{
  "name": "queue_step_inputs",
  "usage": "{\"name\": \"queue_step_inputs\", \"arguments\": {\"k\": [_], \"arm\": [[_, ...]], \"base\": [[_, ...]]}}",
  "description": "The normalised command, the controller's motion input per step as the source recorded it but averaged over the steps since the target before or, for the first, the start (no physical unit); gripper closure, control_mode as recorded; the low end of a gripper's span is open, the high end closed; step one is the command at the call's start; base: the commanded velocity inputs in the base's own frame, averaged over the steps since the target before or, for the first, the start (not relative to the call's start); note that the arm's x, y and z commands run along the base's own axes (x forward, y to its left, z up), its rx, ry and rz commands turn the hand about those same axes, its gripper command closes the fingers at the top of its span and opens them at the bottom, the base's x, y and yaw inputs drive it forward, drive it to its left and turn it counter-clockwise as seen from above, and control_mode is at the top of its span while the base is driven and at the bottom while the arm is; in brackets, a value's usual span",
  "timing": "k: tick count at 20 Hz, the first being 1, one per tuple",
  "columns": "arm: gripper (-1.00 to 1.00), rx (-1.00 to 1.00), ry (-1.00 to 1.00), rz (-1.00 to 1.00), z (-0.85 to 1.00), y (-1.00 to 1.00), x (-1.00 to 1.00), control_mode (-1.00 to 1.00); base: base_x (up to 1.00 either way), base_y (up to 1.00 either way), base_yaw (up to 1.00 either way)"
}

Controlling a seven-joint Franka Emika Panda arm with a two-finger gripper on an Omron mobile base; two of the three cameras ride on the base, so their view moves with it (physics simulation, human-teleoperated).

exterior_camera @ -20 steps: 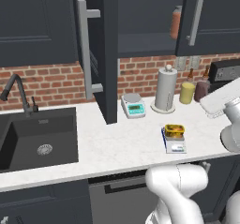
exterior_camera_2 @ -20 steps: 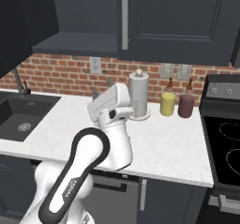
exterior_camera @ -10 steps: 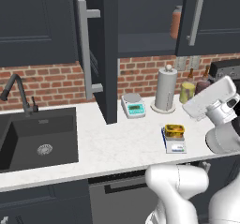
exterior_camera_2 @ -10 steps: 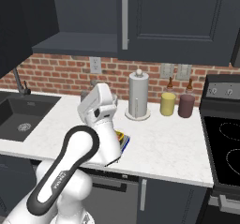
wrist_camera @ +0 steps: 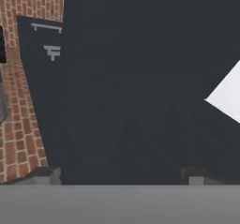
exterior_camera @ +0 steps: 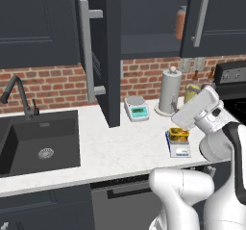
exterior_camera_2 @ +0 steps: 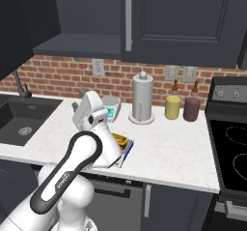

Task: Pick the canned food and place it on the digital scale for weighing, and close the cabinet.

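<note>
Left base view: canned food rests on the digital scale; the open cabinet door stands up and left of the raised wrist. Right base view: forearm angled toward that side. Hand view: tool faces the door; fingers spread wide.

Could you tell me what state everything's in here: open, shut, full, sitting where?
cabinet: one door swung wide open.
canned food: resting on the digital scale.
digital scale: flat on the counter, carrying the tin.
pincer: open.
orange jar: upright on the cabinet shelf.
sink: nothing in its basin.
</note>
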Motion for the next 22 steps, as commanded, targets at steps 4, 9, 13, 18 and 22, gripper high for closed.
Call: {"name": "queue_step_inputs", "arguments": {"k": [4, 9, 13, 18, 22], "arm": [[-1.0, 0.0, -0.03, -0.09, -0.34, 1.0, -0.13, -1.0], [-1.0, 0.0, -0.17, -0.14, -0.01, 0.93, -0.75, -1.0], [-1.0, 0.01, -0.02, -0.2, 0.0, 0.35, -0.97, -1.0], [-1.0, 0.0, -0.01, -0.3, -0.02, 0.61, -1.0, -1.0], [-1.0, 0.0, -0.08, -0.44, -0.26, 1.0, -1.0, -1.0]], "base": [[0.0, 0.0, 0.0], [0.0, 0.0, 0.0], [0.0, 0.0, 0.0], [0.0, 0.0, 0.0], [0.0, 0.0, 0.0]]}}
